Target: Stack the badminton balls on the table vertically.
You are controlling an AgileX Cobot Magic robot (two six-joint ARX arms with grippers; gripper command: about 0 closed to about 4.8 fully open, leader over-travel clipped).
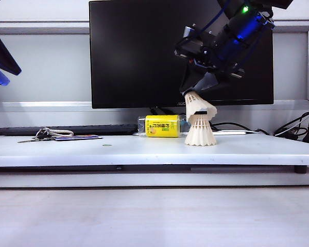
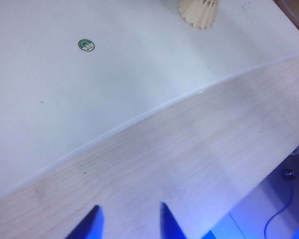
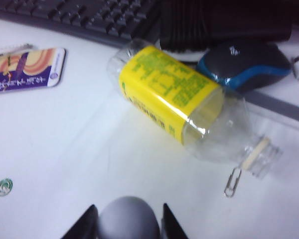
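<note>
One badminton ball [image 1: 200, 135] stands upright on its skirt on the white table [image 1: 92, 149], right of the middle. The second badminton ball [image 1: 200, 105] leans tilted on top of it, skirt down. My right gripper [image 1: 191, 92] comes down from the upper right and is shut on that upper ball's round cork tip [image 3: 128, 219], with the right gripper [image 3: 128, 206] fingers on either side of it. My left gripper [image 2: 129, 206] is open and empty over the pale wood surface [image 2: 189, 149], well to the left of the lower ball [image 2: 199, 11].
A yellow-labelled bottle [image 1: 162, 126] lies on its side just left of the stack. A paperclip [image 3: 232, 181] lies near the bottle's neck. A mouse [image 3: 244, 64], keyboard [image 3: 89, 15] and monitor [image 1: 180, 51] stand behind. Keys [image 1: 41, 135] and a card [image 1: 77, 137] lie at left, cables [image 1: 298, 128] at right.
</note>
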